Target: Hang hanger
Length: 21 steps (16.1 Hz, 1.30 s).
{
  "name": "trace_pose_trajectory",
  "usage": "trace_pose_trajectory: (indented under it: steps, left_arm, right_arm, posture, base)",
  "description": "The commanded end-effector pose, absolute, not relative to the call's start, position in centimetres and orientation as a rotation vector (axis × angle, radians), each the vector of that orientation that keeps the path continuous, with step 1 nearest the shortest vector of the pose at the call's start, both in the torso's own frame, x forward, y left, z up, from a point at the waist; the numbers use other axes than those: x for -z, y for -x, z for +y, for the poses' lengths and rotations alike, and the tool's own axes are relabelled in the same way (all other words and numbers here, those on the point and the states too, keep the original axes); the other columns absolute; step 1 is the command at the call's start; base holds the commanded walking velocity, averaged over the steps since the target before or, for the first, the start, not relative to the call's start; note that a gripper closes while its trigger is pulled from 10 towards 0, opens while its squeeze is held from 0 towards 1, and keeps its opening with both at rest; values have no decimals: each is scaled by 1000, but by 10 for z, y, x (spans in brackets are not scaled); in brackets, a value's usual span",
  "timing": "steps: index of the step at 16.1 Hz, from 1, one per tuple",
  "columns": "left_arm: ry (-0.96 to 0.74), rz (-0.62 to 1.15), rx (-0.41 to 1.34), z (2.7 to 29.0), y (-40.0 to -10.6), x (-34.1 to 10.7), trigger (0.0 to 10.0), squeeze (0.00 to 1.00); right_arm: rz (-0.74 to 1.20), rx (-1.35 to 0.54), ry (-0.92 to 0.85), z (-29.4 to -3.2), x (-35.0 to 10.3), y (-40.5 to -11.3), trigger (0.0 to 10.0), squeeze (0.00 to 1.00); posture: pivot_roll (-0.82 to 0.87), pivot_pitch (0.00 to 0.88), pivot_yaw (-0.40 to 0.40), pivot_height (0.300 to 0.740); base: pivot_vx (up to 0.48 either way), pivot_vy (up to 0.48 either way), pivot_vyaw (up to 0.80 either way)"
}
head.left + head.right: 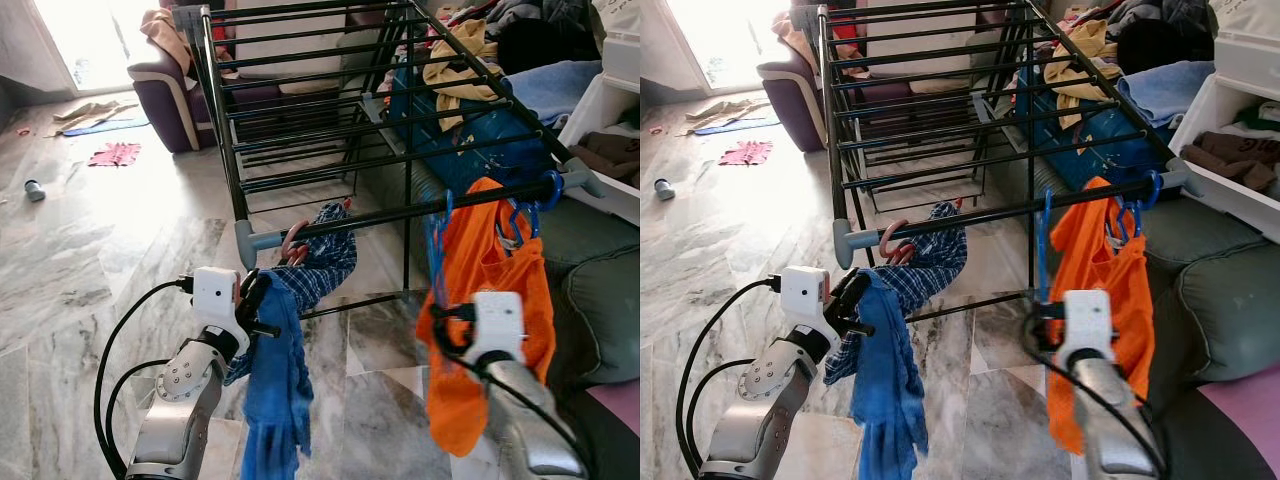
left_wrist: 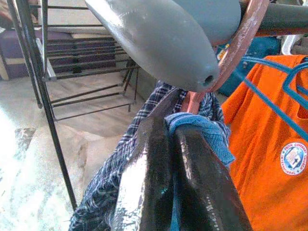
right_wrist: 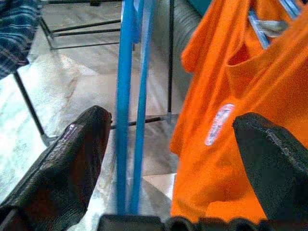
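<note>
A reddish-brown hanger (image 1: 292, 240) carries a blue plaid shirt (image 1: 325, 265), and its hook (image 2: 240, 43) sits over the grey front rail (image 1: 400, 215) of the black drying rack. My left gripper (image 1: 262, 300) is just below the rail's left end, shut on the shirt's blue cloth (image 2: 202, 127) at the hanger. Further right on the same rail, an orange shirt (image 1: 480, 300) hangs from a blue hanger (image 1: 437, 250). My right gripper (image 3: 171, 120) stands open in front of it, with the blue hanger's bars (image 3: 131, 96) between its fingers but untouched.
A yellow cloth (image 1: 455, 70) lies on a blue bag (image 1: 480, 140) behind the rack's bars. A purple armchair (image 1: 165, 90) stands at the back left, with clothes (image 1: 115, 153) on the marble floor. A grey-green sofa (image 1: 600, 300) and white shelves (image 1: 610, 110) are on the right.
</note>
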<state>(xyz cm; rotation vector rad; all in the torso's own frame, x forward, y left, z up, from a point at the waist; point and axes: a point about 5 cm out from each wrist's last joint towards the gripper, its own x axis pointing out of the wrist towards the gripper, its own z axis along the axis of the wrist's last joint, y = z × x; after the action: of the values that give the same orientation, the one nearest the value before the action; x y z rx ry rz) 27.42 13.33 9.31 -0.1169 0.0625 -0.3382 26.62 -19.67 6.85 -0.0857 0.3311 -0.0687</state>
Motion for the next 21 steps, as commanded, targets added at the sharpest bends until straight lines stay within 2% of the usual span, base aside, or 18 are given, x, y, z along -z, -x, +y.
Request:
trace_pose_trajectory:
  steps: [1,3,5,8,16,17,18,19,21]
  left_arm:
    - [106,52,341,134,-275,-97,10000,0]
    - [103,55,340,134,-275,-97,10000,0]
    - [100,58,339,135,-276,-96,10000,0]
    - [94,63,340,135,-276,-96,10000,0]
    - [89,81,333,135,-277,-93,10000,0]
    - [87,84,333,135,-276,-93,10000,0]
    - [86,86,333,135,-276,-93,10000,0]
    - [86,88,332,135,-276,-92,10000,0]
    - [86,93,333,135,-275,-91,10000,0]
  right_arm:
    - [324,79,98,-197,-71,-268,10000,0]
    - [309,89,102,-201,-74,-270,10000,0]
    - [332,27,90,-194,-71,-273,10000,0]
    - [370,-32,113,-197,-64,-281,10000,0]
    - [354,-115,157,-208,-72,-312,10000,0]
    - [350,-134,166,-208,-72,-316,8902,0]
    - [354,-134,175,-208,-72,-317,2235,0]
    - [353,-136,175,-208,-72,-319,0,0]
    - [346,-148,173,-208,-72,-321,0,0]
  posture:
    - [-84,59,12,740]
    - [-81,60,14,740]
    - [-78,59,17,740]
    - [-72,56,19,740]
    - [-62,47,13,740]
    - [-62,48,13,740]
    - [-62,48,13,740]
    - [-61,48,13,740]
    - [-62,48,14,740]
  base:
    - [0,0,0]
    - [0,0,0]
    - [0,0,0]
    - [0,0,0]
    - [0,0,0]
    - [0,0,0]
    - [0,0,0]
    - [0,0,0]
    - [0,0,0]
